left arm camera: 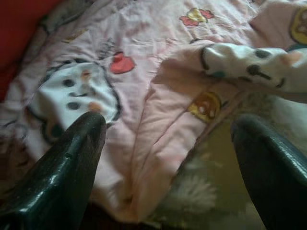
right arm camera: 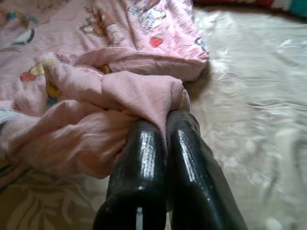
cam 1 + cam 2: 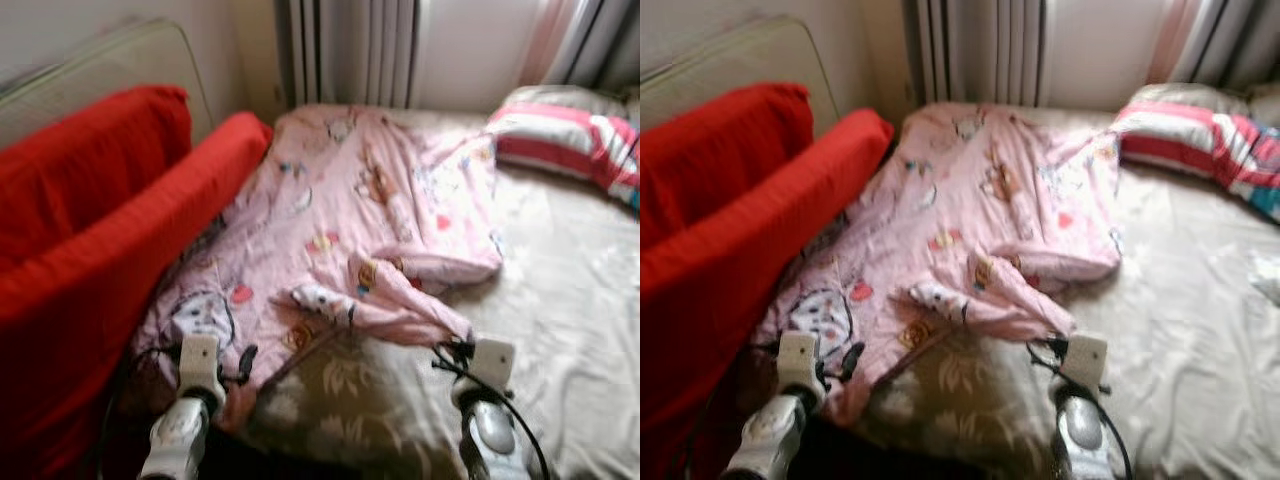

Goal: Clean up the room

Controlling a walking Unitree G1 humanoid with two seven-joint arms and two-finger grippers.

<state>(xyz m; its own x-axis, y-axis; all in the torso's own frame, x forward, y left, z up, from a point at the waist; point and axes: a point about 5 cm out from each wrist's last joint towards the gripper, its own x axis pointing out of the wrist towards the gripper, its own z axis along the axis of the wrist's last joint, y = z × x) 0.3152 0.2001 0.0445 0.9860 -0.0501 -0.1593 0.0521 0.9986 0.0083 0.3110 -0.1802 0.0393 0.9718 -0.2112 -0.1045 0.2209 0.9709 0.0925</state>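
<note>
There is one pink blanket (image 3: 350, 230) in the middle. One striped pillow (image 3: 570, 140) sits at the upper right. Two red cushions (image 3: 90, 230) lie on the left. Two robot grippers show at the bottom.

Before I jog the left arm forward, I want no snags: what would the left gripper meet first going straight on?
Probably the pink quilt: the open left gripper points at its folded edge near the bed's foot. Depth is unclear.
</note>
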